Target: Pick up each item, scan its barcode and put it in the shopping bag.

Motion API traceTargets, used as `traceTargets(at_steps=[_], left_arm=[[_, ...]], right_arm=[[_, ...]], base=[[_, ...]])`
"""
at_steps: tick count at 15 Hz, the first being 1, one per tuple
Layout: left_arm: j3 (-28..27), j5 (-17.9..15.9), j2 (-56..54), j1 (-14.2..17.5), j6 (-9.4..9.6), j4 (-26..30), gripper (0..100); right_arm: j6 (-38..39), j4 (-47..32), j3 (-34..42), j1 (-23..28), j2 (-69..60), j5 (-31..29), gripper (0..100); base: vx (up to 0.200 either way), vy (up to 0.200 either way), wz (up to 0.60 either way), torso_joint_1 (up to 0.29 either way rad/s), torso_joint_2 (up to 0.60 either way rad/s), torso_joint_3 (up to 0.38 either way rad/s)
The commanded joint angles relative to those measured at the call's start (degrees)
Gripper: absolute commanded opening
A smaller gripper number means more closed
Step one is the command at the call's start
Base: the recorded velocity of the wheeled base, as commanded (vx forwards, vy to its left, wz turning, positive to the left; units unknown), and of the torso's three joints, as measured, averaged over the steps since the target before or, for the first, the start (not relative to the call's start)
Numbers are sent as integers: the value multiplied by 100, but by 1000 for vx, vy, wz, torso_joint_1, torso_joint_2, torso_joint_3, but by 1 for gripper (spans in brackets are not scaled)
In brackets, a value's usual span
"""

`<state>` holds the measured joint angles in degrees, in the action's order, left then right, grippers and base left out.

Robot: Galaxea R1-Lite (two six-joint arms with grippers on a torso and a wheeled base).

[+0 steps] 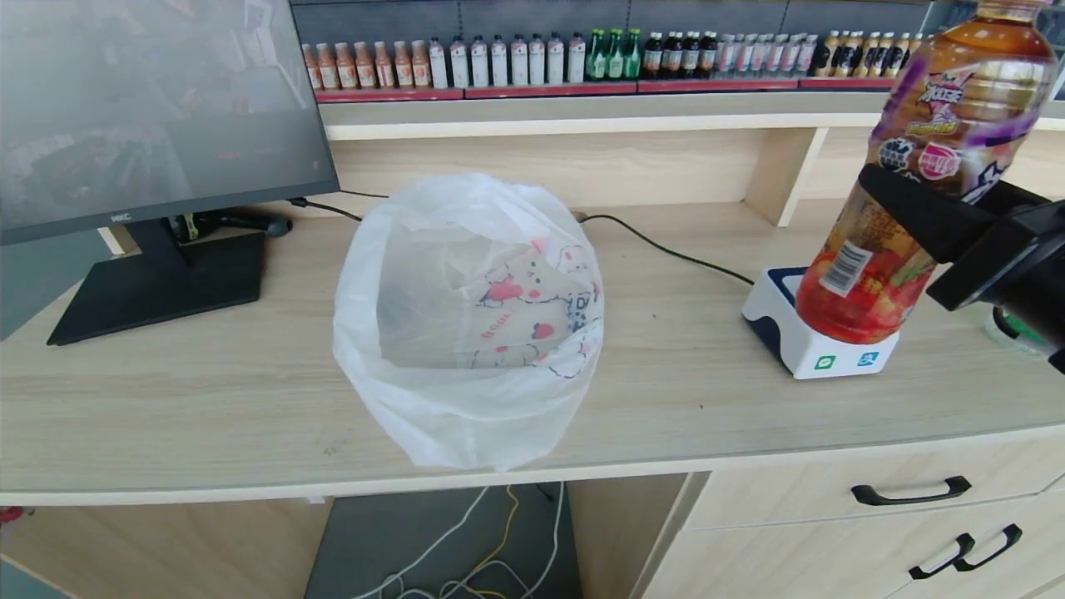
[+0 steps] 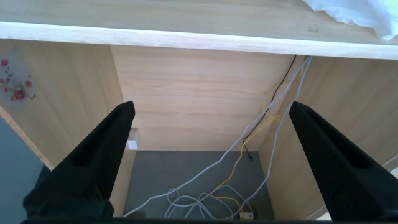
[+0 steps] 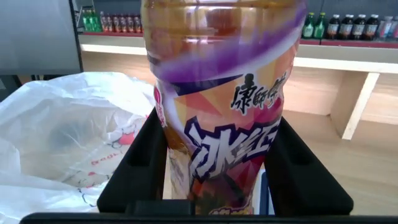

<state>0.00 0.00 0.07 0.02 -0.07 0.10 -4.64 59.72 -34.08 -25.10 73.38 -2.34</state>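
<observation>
A pale wood counter (image 1: 682, 374) spreads below the right gripper (image 1: 903, 208), drawers (image 1: 915, 491) beneath the counter, a bottle shelf (image 1: 582, 87) beyond, a monitor (image 1: 150, 108) well to its left.

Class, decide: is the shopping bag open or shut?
Open: the bag sits on the counter with its rim spread wide, inside showing.

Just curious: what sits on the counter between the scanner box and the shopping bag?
In the head view, bare counter between scanner and shopping bag, crossed farther back by a thin black cable.
</observation>
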Motion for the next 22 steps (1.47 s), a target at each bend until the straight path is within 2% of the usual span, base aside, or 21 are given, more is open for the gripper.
traceTargets(at_steps=[1,4,10,14,17,22], left_arm=[[0,0,1,-2,7,-1,100],[0,0,1,-2,16,-1,100],[0,0,1,-2,34,-1,100],[0,0,1,6,-10,-1,100],[0,0,1,6,-81,-10,100],[0,0,1,6,-81,-10,100]], right_arm=[[-1,-4,42,-4,19,67,0],[-1,4,-2,-12,124,181,0],[-19,154,-72,-74,520,603,0],[-10,154,-907,-118,1434,884,0],[-10,154,-968,-338,1654,876,0],[130,110,-1364,-751,2278,1069,0]], base=[[0,200,0,2,2,7],[0,200,0,2,4,4],[0,0,0,0,0,0],[0,0,0,0,0,0],[0,0,0,0,0,0],[0,0,0,0,0,0]])
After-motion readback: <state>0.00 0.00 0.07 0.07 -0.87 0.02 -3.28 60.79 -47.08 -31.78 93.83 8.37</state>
